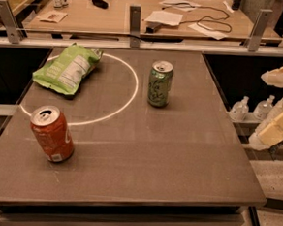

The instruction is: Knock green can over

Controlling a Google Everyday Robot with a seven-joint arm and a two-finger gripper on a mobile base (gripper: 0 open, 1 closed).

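Note:
The green can (160, 84) stands upright on the grey table (177, 161), right of a white circle line and toward the back middle. It is light green with a silver top. My gripper (258, 109) is off the table's right edge, well to the right of the can and not touching it. Its two cream fingers (278, 130) are spread wide apart with nothing between them.
An orange-red soda can (52, 133) stands at the front left. A flat green chip bag (67, 69) lies at the back left. A rail with metal posts (134, 19) runs behind the table, with a desk of papers beyond. Plastic bottles (240, 108) sit below on the right.

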